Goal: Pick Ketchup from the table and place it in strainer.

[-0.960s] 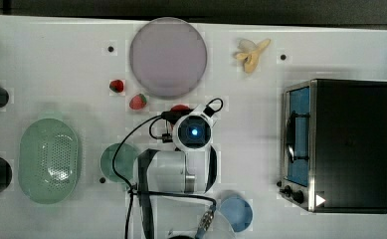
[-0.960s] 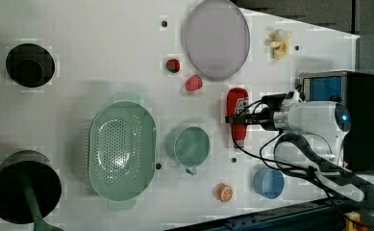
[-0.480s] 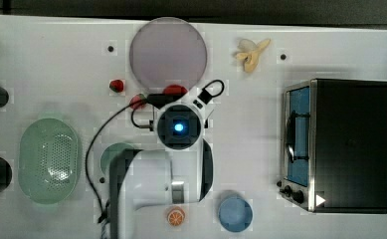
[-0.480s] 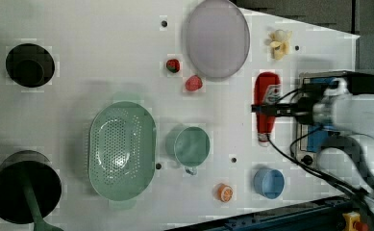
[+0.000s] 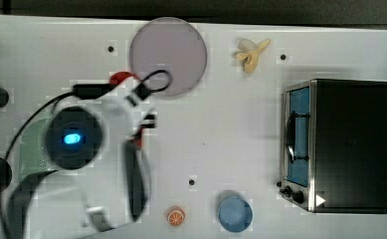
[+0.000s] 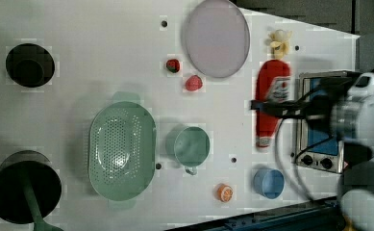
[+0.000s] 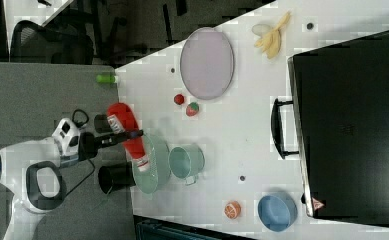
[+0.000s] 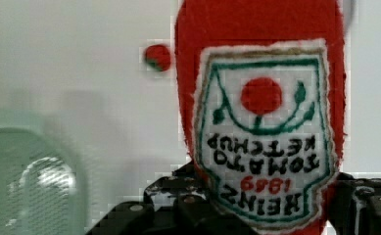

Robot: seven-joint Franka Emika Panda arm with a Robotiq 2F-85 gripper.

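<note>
Ketchup [image 6: 271,98] hangs above the table [image 6: 103,38], pinched by the half-spread claw [image 6: 271,107].

In the left view, the strainer [image 6: 122,150] lay on the table [image 6: 79,29], left of the cup [image 6: 192,146]; the plate [image 6: 217,37] sat above; two strawberries [image 6: 173,65] lay between.

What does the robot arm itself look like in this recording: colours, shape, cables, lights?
The arm has rounded white glossy casings with black joint sections. A glowing blue light sits in a dark round cap on one joint. Black cables loop loosely off the wrist. The pincer is black, with slim dark fingers.
</note>
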